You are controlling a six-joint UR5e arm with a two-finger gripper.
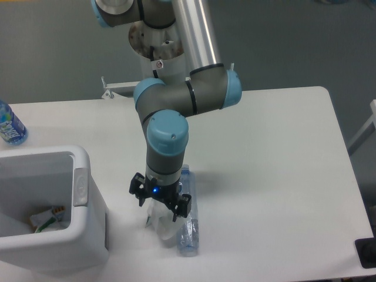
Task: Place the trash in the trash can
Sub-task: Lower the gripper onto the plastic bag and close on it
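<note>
Your gripper [160, 207] sits low over the crumpled wrapper [163, 226], fingers spread to straddle it, while the crushed bottle [188, 229] lies just beside on the surface, right of the white trash can [82, 194].

Views: one fixed camera only; no second view shares the scene.
Position: set high in front of the white table [276, 147], across from the arm's base [161, 44].
Facing: looks steeply down and toward the far edge, with grey floor behind it.
Nearness: middling; most of the tabletop fits in.
Left edge: cuts the trash can [82, 232] and a blue-labelled bottle [9, 126].
Top edge: cuts off the arm's upper links.
Centre: the gripper [160, 207] sits low, just left of the middle.
</note>
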